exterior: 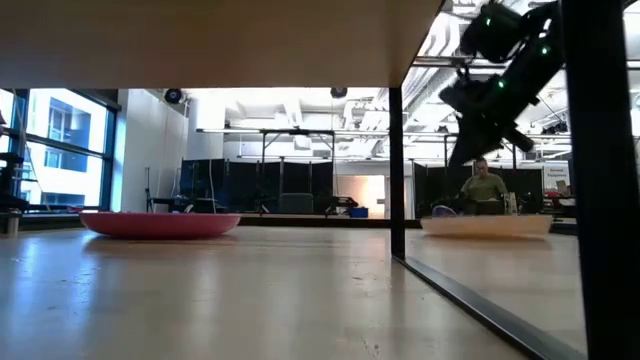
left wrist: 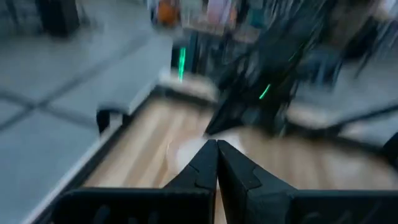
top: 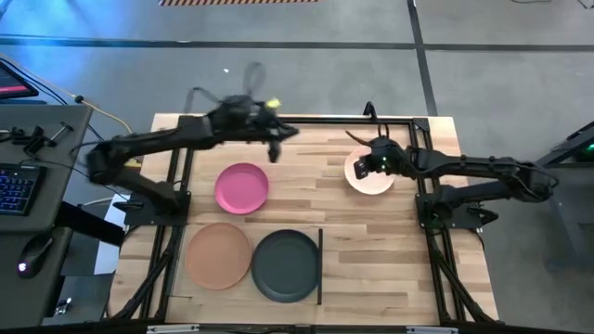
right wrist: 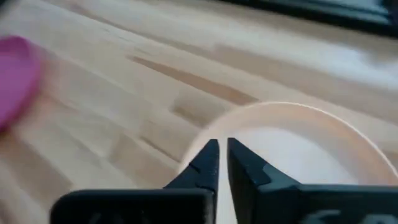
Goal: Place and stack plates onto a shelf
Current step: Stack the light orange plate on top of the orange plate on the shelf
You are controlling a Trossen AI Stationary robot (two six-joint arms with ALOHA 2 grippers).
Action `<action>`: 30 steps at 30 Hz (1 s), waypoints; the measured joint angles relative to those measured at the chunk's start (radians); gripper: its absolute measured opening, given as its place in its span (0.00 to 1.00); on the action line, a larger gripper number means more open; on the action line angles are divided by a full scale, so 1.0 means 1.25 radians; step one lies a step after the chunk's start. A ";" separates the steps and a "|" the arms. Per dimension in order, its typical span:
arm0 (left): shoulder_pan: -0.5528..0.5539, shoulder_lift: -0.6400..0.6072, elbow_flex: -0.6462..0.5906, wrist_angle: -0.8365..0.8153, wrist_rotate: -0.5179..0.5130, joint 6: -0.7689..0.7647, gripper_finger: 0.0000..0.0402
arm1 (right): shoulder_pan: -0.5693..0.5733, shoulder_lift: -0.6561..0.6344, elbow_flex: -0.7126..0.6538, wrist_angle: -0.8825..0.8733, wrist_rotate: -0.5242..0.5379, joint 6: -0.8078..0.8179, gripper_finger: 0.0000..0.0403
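Observation:
In the high view my right gripper (top: pixel 365 167) hovers over the left rim of the cream white plate (top: pixel 376 178), which lies flat on the tabletop at far right. Its fingers are drawn together to a thin slit (right wrist: pixel 221 146). The low view shows it (exterior: pixel 458 155) clear above that plate (exterior: pixel 487 226). My left gripper (top: pixel 276 148), shut (left wrist: pixel 216 144), is in the air over the table's far side, beyond the magenta plate (top: pixel 241 187). The tan plate (top: pixel 219 255) and the dark plate (top: pixel 286 265) rest side by side on the raised shelf (top: pixel 320 269) at near left.
The shelf's underside (exterior: pixel 200 40) and its black post (exterior: pixel 397 170) stand between the magenta plate (exterior: pixel 160 223) and the cream plate. Black frame rails run along the table's edges. A desk with a keyboard (top: pixel 14 186) sits left of the table. A person (exterior: pixel 487 185) sits far behind.

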State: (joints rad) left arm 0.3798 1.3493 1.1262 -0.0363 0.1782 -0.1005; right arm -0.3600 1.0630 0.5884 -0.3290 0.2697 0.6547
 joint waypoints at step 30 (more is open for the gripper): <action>-0.049 -0.463 -0.299 0.206 -0.028 -0.212 0.00 | -0.204 0.003 -0.144 -0.243 -0.096 0.383 0.46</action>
State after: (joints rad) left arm 0.3187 0.7702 0.7525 0.2214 0.1434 -0.3660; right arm -0.6153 1.0668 0.4088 -0.6329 0.1501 1.1333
